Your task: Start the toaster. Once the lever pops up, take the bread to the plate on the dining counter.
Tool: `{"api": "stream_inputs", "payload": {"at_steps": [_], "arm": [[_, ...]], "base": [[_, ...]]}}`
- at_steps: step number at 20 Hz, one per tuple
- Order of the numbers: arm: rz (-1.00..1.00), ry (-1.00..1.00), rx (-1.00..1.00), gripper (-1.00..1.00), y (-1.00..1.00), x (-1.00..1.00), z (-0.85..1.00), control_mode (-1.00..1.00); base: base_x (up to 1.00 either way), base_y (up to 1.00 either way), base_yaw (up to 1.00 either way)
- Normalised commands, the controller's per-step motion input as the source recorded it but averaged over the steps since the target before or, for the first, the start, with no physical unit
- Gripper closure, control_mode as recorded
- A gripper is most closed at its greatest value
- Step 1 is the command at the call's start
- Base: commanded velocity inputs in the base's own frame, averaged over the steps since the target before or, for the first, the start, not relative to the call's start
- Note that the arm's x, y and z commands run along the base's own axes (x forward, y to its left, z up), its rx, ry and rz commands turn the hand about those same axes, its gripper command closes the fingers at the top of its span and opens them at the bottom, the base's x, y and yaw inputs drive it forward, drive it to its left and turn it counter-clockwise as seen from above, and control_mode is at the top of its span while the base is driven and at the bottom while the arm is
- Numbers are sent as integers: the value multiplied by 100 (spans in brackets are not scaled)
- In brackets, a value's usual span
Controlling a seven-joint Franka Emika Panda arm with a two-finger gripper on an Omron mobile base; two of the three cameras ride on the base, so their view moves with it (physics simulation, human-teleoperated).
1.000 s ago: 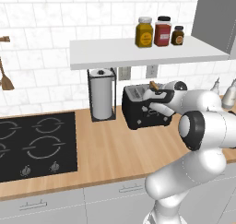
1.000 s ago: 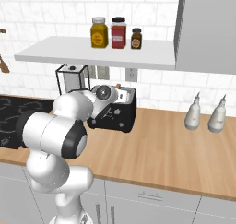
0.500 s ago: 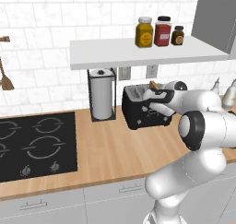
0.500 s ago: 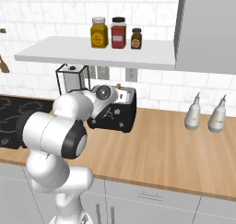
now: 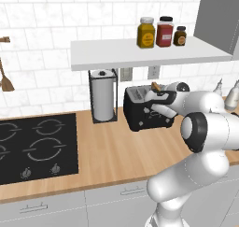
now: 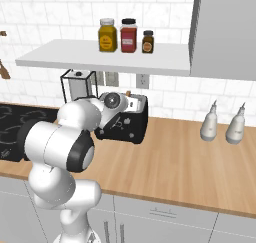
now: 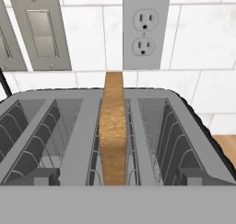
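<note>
While nothing has shifted across the last second, the arm holds over the toaster (image 5: pixel 147 110), which stands on the wood worktop (image 5: pixel 116 151) under the shelf (image 5: pixel 144 53). Its gripper (image 7: pixel 118 184) is spread wide, astride the bread (image 7: pixel 113 131), which stands upright, proud of a middle slot, seemingly ready for lifting. No writing is legible on the jars (image 5: pixel 161 32).

toaster (image 5: pixel 140 110) front behind arm, bread (image 7: pixel 113 131) bottom hidden in slot
</note>
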Motion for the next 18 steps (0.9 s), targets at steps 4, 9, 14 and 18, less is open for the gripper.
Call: {"api": "stream_inputs", "payload": {"at_steps": [4,9,14,18], "arm": [[0,0,0,-100,0,0,0,-100],[0,0,0,-100,0,0,0,-100],[0,0,0,-100,0,0,0,-100],[0,0,0,-100,0,7,0,-100]], "base": [[0,0,0],[0,0,0],[0,0,0],[0,0,0]]}}
